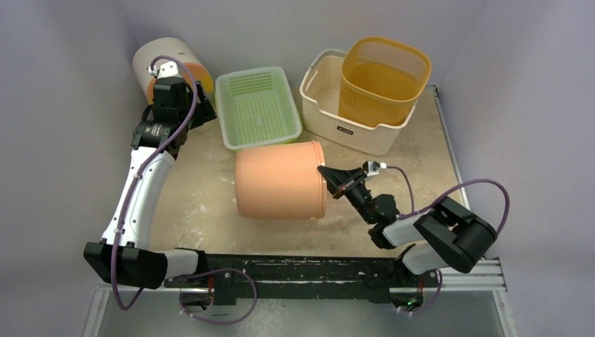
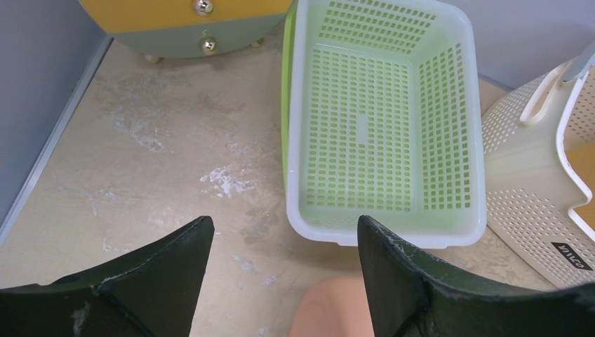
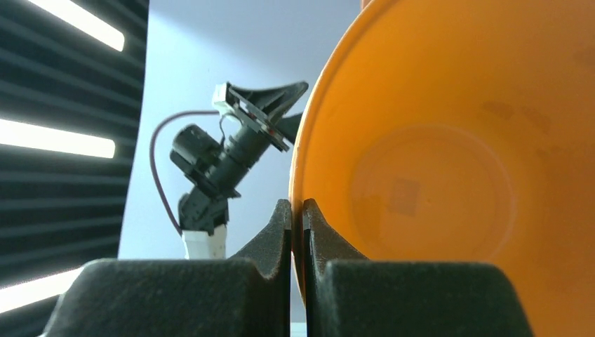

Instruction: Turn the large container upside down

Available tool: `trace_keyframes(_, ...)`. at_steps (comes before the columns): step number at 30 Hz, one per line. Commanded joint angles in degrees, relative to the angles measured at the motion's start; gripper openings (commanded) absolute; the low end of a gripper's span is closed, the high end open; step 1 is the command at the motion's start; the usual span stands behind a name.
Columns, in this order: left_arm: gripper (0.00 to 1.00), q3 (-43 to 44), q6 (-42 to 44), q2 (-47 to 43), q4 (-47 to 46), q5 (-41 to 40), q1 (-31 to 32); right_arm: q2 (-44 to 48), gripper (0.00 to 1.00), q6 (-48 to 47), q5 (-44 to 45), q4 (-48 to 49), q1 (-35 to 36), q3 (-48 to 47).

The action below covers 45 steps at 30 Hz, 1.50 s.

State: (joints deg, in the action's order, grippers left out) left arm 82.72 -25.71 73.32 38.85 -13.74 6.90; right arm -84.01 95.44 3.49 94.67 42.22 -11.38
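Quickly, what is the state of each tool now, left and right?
Left tool: open, holding nothing.
Right tool: closed on the rim of the large orange container.

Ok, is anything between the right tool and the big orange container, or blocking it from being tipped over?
Nothing between them: the right tool is clamped on the rim of the container. The green basket sits close along its far side, so tipping that way looks blocked.
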Motion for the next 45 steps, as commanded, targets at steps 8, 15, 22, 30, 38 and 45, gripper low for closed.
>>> trace_keyframes(8,0.72,0.97,1.68,-0.95,-0.51,-1.39,0.63,2.07,0.0,5.56,-0.84,4.15,-7.19,14.8)
trace_keyframes(15,0.72,0.25,2.04,-1.06,-0.29,-1.31,1.17,13.66,0.06,5.8,3.05,-17.2,-8.49,14.55)
trace_keyframes(22,0.72,-1.68,2.51,-1.58,-0.51,-1.15,1.32,34.85,0.15,-0.46,11.61,-63.4,-8.66,4.78)
trace_keyframes(30,0.72,-3.46,2.86,-0.96,-1.55,-0.71,1.54,38.74,0.13,3.84,19.04,-87.92,-8.65,-0.69)
trace_keyframes(38,0.72,-4.04,2.99,0.86,-2.85,0.2,1.54,32.46,0.17,2.22,21.88,-97.4,-8.66,-7.39)
trace_keyframes(45,0.72,-4.52,3.8,1.79,-3.38,0.19,1.54,28.21,0.2,0.18,22.28,-99.13,-8.71,-10.13)
